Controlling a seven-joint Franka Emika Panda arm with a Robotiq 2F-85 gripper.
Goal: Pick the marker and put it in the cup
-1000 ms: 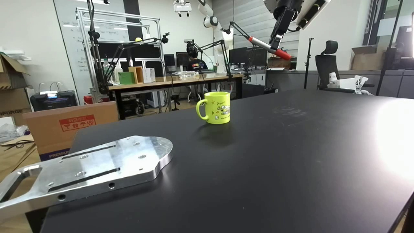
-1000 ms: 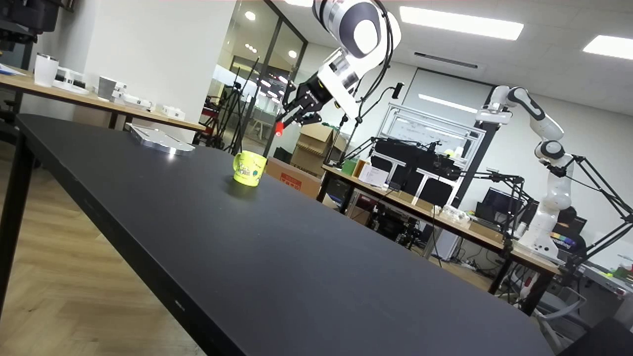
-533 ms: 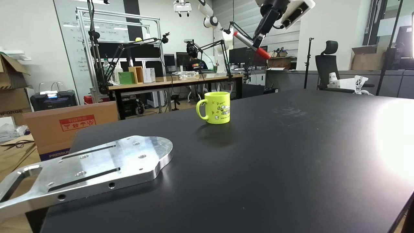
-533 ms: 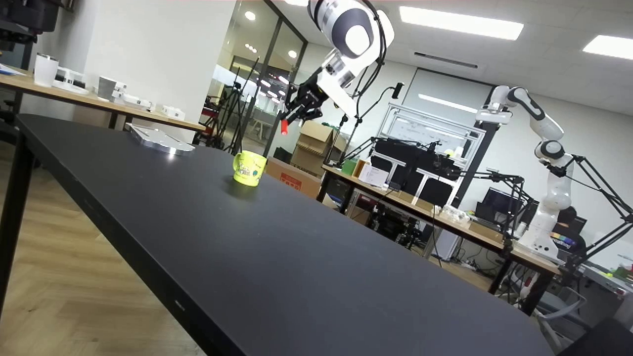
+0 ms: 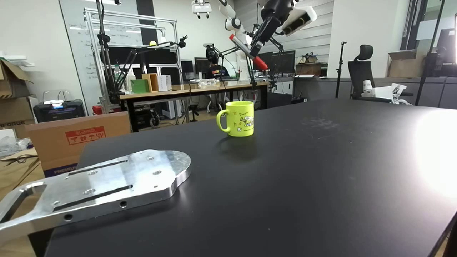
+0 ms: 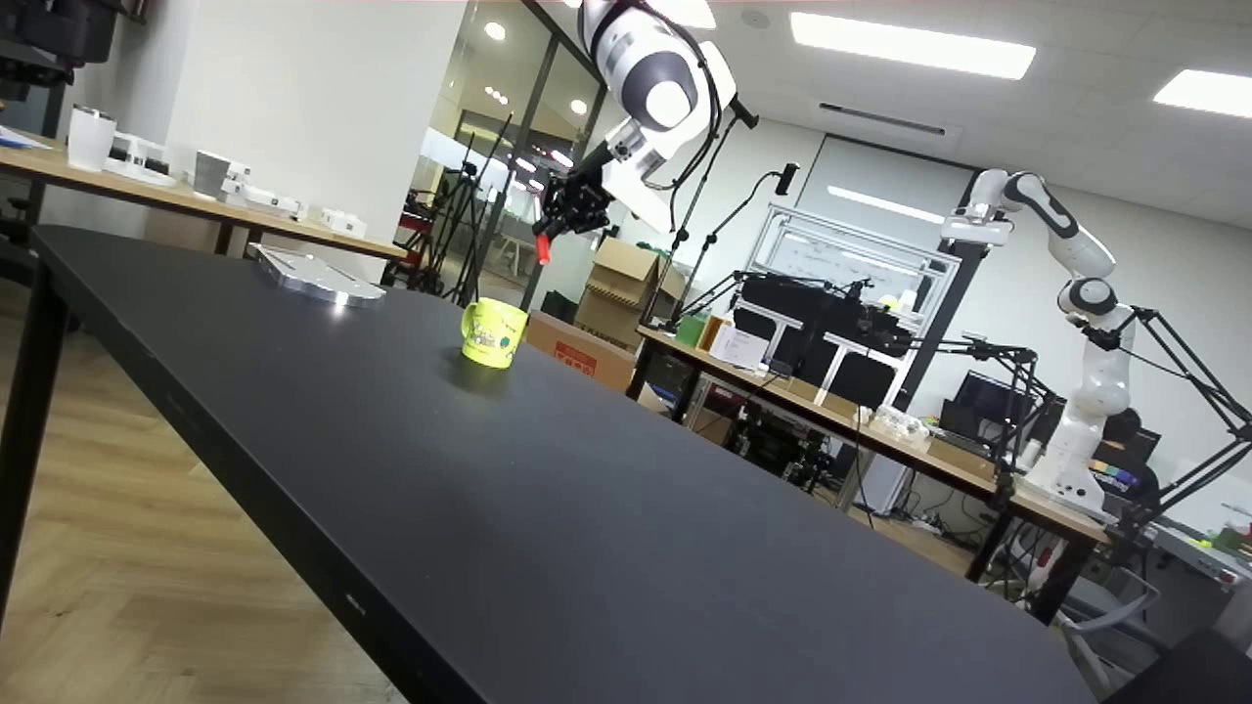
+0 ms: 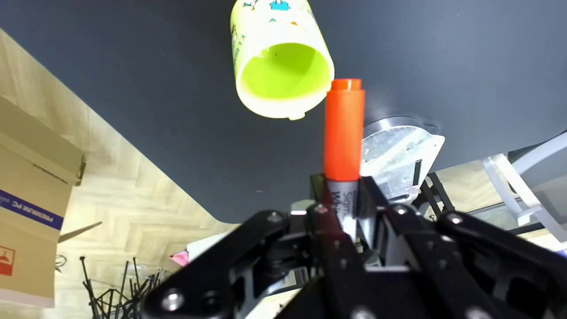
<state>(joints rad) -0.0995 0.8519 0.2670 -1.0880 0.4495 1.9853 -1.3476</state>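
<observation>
The cup is a bright yellow-green mug standing upright on the black table, in both exterior views. In the wrist view the cup is at the upper middle, its open mouth facing the camera. My gripper is shut on the marker around its grey-white body. The marker is tilted, its red cap end pointing down. In the wrist view the marker's red cap sticks out past the fingertips, just right of the cup's rim in the picture. The gripper is above the table, higher than the cup.
A silver metal plate lies on the black table, also in the wrist view. A cardboard box stands beyond the table edge. A wooden desk with equipment is in the background.
The gripper has carried the marker to the left in an exterior view, closer to above the cup. The marker now tilts more steeply. The cup and plate have not moved.
</observation>
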